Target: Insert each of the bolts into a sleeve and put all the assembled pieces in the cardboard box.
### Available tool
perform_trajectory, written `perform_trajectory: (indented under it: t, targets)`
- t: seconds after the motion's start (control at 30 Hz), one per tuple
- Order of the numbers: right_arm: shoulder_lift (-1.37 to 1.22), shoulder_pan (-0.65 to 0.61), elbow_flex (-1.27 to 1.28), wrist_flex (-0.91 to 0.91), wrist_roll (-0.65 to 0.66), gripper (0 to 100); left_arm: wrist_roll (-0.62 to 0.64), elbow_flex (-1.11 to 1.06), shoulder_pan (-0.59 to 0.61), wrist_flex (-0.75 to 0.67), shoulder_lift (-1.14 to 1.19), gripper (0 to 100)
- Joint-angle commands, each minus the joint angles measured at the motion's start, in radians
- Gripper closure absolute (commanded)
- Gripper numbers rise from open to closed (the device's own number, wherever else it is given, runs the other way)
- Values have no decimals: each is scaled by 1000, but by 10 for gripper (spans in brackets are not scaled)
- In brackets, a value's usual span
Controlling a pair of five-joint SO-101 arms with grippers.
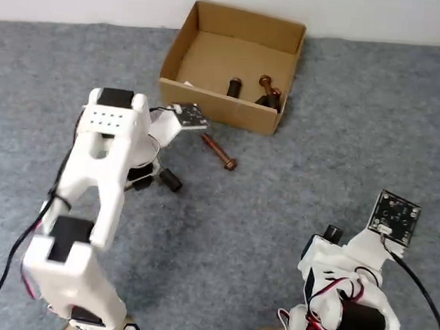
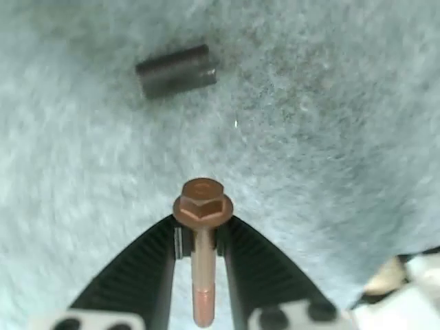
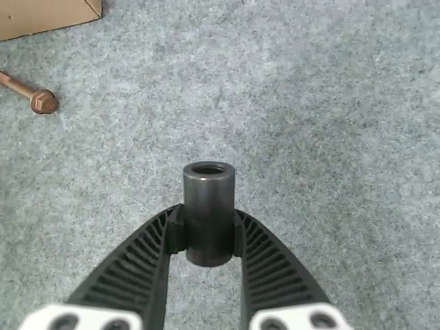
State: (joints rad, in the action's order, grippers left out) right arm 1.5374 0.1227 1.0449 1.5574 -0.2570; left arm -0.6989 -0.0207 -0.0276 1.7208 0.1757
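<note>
We found the left gripper [image 2: 201, 231] clamped on a bolt [image 2: 202, 206] by its shank. The right gripper [image 3: 208, 221] clamped a sleeve [image 3: 208, 199], bore exposed, presumably for mating. Finished pieces [image 1: 234, 85] lay in the cardboard box [image 1: 216, 113].

A grey carpet [image 1: 222, 241] with a short, fuzzy pile covers the whole surface, from the near edge to the far side. Its colour is mottled, with flecks of lighter and darker grey throughout. Along the far side it meets a plain white wall [image 1: 381, 14], which shows as a narrow band across the top of the high view. The line where the two meet is straight and level. The light is soft and even, and shadows on the carpet are faint and short. Seen close in the wrist views, the fibres look matted and woolly.
</note>
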Motion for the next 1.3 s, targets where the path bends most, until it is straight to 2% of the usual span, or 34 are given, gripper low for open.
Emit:
perform_trajectory:
  t: [0.0,0.07,0.17,0.37,0.47,0.77,1.07,1.17,1.27]
  targets:
    - [-7,4,-6,-21,14,991,250,-51,2,32,-196,995]
    - [-7,2,-9,-19,15,991,361,-76,2,32,-284,995]
    - [-7,-30,-11,-19,15,991,459,-97,-8,32,-417,995]
    - [-7,-252,-11,-77,14,991,572,-166,2,-61,-647,995]
    - [-15,-298,-11,-150,14,991,664,-208,2,-130,-753,995]
    - [-10,-430,-5,-200,14,991,694,-318,2,-272,-1008,995]
    - [-8,-458,-6,-280,14,991,911,-593,-5,-482,-1350,995]
    - [-8,-475,-5,-343,14,991,924,-670,-6,-529,-1447,995]
    - [-13,-549,-5,-374,14,990,928,-720,-6,-555,-1514,995]
